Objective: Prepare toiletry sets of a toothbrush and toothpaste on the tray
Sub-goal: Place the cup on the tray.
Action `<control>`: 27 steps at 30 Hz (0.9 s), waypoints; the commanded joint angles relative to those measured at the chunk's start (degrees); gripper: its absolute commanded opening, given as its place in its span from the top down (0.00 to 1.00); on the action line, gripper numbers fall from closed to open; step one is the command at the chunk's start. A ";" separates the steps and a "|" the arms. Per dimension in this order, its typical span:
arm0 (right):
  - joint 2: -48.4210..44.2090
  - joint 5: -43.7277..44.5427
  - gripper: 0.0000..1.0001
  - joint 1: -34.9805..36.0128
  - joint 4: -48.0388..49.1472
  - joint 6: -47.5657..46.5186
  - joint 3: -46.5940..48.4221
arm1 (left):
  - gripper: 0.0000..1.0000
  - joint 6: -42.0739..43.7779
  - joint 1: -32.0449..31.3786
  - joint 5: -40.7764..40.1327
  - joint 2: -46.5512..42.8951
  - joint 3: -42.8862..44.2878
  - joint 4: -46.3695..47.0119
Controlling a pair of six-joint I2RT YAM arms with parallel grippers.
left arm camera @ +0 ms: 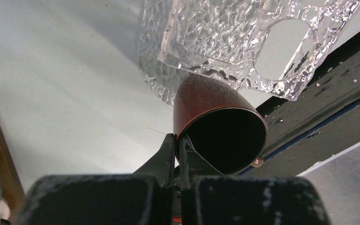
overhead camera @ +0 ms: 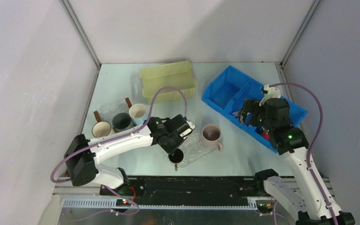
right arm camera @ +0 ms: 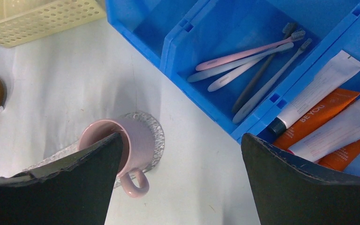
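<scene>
Several slim pink and white toothbrushes [right arm camera: 243, 56] lie in one compartment of the blue bin [right arm camera: 206, 105]. Orange toothpaste tubes [right arm camera: 321, 110] and white ones [right arm camera: 318, 84] lie in the compartment beside it. My right gripper [right arm camera: 182, 137] hangs open and empty over the bin's near edge [overhead camera: 246, 115]. The clear textured glass tray [overhead camera: 194, 147] holds a pink mug [overhead camera: 211, 134] at its right end. My left gripper [left arm camera: 178, 143] is shut on the rim of a brown mug [left arm camera: 206, 101] at the tray's near-left edge [left arm camera: 225, 37]. I cannot tell whether that mug rests on the tray.
A yellow perforated basket [overhead camera: 168, 82] stands at the back centre. Three more mugs [overhead camera: 122, 121] sit on a second clear tray at the left. The table's black front edge [left arm camera: 318, 117] runs just beyond the brown mug.
</scene>
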 commanded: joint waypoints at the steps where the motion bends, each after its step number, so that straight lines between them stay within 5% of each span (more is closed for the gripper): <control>1: 0.16 -0.70 0.01 -0.26 2.40 -0.37 2.40 | 1.00 -6.87 0.52 0.53 -2.67 -1.42 2.44; 27: 0.45 -1.61 0.01 -0.42 2.53 0.54 3.06 | 1.00 -17.23 6.12 1.24 -11.16 -11.67 13.20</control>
